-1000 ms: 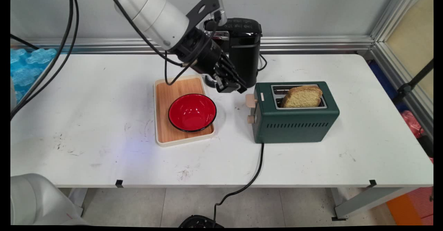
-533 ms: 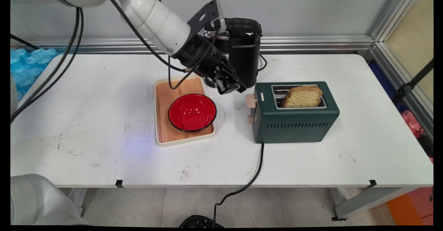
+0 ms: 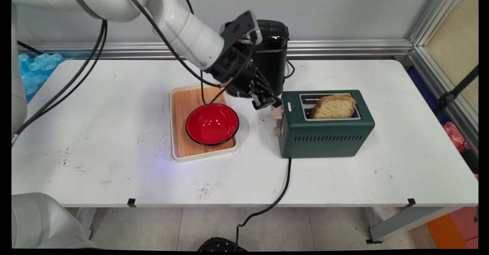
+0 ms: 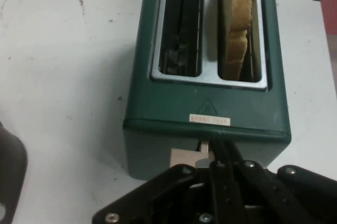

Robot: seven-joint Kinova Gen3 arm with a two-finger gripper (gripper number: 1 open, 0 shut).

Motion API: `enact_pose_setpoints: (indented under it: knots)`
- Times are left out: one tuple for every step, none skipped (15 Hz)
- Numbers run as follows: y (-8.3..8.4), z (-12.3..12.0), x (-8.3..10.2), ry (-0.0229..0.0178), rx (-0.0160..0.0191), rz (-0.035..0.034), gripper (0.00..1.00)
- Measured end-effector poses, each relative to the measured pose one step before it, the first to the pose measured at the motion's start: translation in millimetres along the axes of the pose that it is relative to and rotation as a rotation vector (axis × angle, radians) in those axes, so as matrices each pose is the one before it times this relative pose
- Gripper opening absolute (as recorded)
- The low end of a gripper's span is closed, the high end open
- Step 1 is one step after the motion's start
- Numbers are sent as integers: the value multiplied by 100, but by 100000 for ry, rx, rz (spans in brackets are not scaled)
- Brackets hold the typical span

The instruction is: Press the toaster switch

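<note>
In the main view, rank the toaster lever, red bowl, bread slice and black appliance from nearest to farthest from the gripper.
1. Toaster lever: right at the gripper.
2. Black appliance: just behind it.
3. Red bowl: left, on the tray.
4. Bread slice: right, in the toaster's near slot.

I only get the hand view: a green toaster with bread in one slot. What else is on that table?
Observer: A red bowl sits on a wooden tray, to the left of the toaster in the main view.
Operator: Anything behind the toaster?
Observer: A black appliance stands at the far edge of the table, just behind the end effector.
Operator: Is the toaster plugged in?
Observer: Its black cord runs off the near edge toward the floor; I cannot tell where it ends.
</note>
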Motion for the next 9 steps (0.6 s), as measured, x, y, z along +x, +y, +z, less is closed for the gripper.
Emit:
enact_pose_setpoints:
  knots:
    - [-10, 414, -82, -36, -180, -304, 0]
    - [-31, 411, -103, -128, -142, -196, 0]
    - [-56, 390, -152, -182, -78, -126, 0]
    - [-89, 391, -165, -222, -5, -93, 0]
    - [-61, 264, -110, -149, -19, -84, 0]
    - [-48, 212, -93, -123, -27, -29, 0]
    - [-94, 366, -160, -227, -50, -68, 0]
    - [-87, 295, -143, -176, -13, -57, 0]
    - [-47, 181, -108, -110, -12, -41, 0]
